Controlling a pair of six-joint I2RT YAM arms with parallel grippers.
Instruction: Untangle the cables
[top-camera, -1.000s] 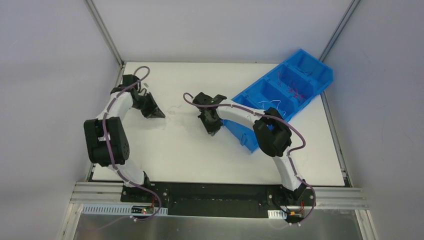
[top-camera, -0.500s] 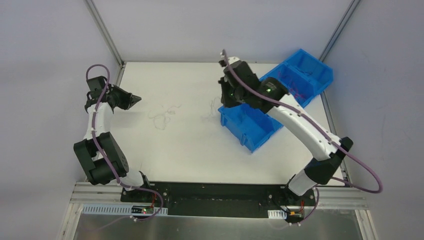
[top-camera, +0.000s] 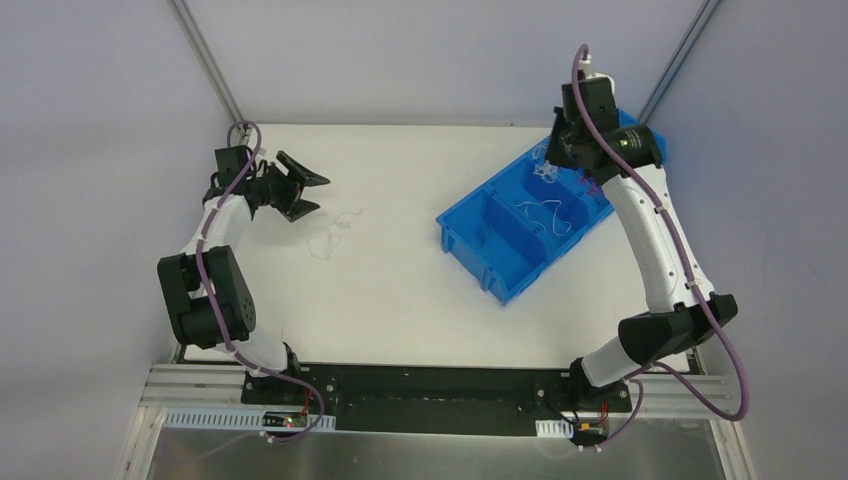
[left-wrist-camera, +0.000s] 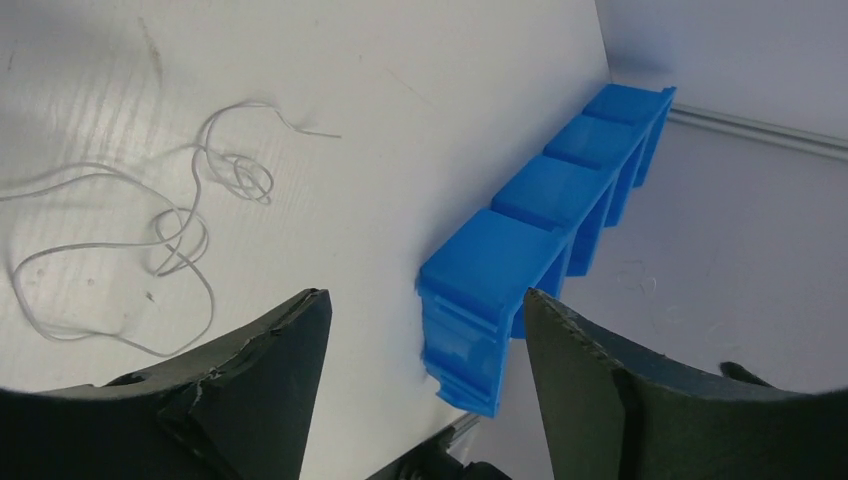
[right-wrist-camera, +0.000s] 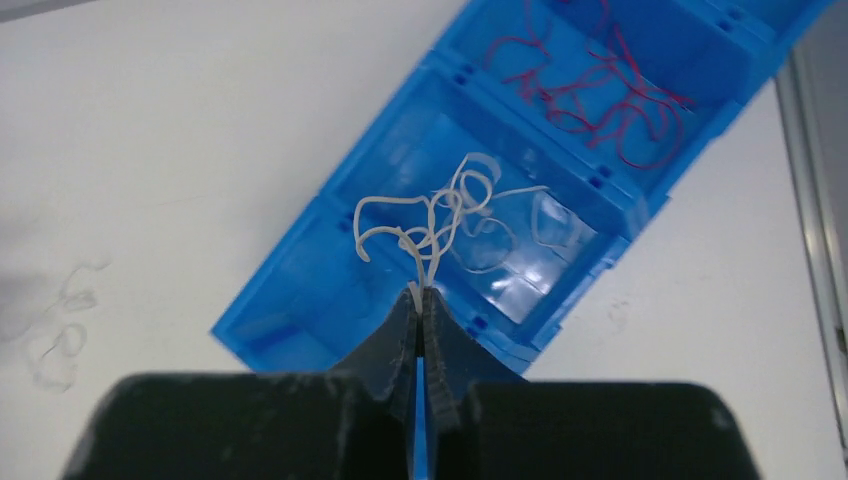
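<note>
The right arm (top-camera: 640, 215) has swung from the upper middle of the top view to its upper right, and the left gripper (top-camera: 316, 192) has shifted rightward and spread its jaws.

The white table (top-camera: 400, 300) fills the centre of the frame. The blue bin (top-camera: 470, 262) lies diagonally across its right half. The left gripper gapes wide at upper left and grasps nothing. In the right wrist view, the right gripper (right-wrist-camera: 421, 295) is at lower centre, pinched tight on a white tangle (right-wrist-camera: 440, 215) held over a middle compartment of the bin. I cannot tell whether the tangle touches the floor of that compartment. Red cables (right-wrist-camera: 600, 85) lie in a compartment at upper right. Loose white cables (top-camera: 328, 238) lie on the table just below and right of the left gripper.
</note>
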